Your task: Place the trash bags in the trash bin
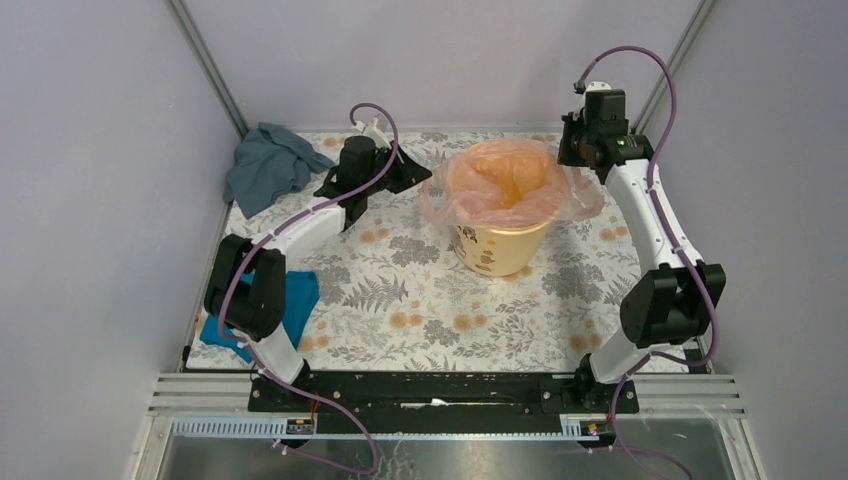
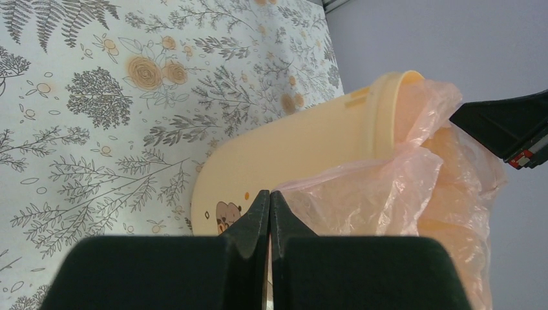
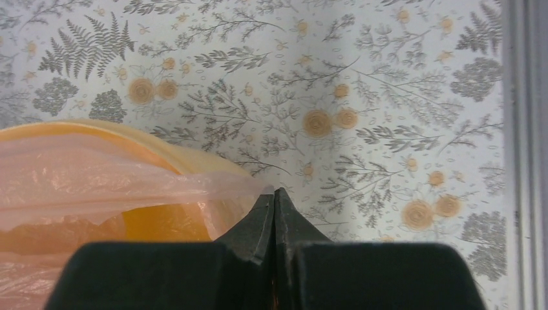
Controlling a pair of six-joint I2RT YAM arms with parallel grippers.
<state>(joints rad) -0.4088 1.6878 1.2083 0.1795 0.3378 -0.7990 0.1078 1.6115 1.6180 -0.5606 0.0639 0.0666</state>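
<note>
The trash bin (image 1: 497, 248) is a round yellow-orange bucket with a cream side, upright at the table's middle back. The trash bag (image 1: 505, 185), thin pale-pink film, lines it and hangs out over the rim at the front and sides. My left gripper (image 1: 424, 181) is shut at the bag's left edge; in the left wrist view its tips (image 2: 269, 195) pinch the film (image 2: 388, 194) beside the bin (image 2: 304, 148). My right gripper (image 1: 580, 160) is shut at the bag's right edge; in the right wrist view its tips (image 3: 274, 194) pinch the film (image 3: 97, 174) over the rim (image 3: 169, 158).
A grey-blue cloth (image 1: 268, 165) lies at the back left corner. A bright blue cloth (image 1: 297, 305) lies under the left arm's elbow. Grey walls and metal posts close in on both sides; a metal rail (image 3: 520, 129) runs along the front edge.
</note>
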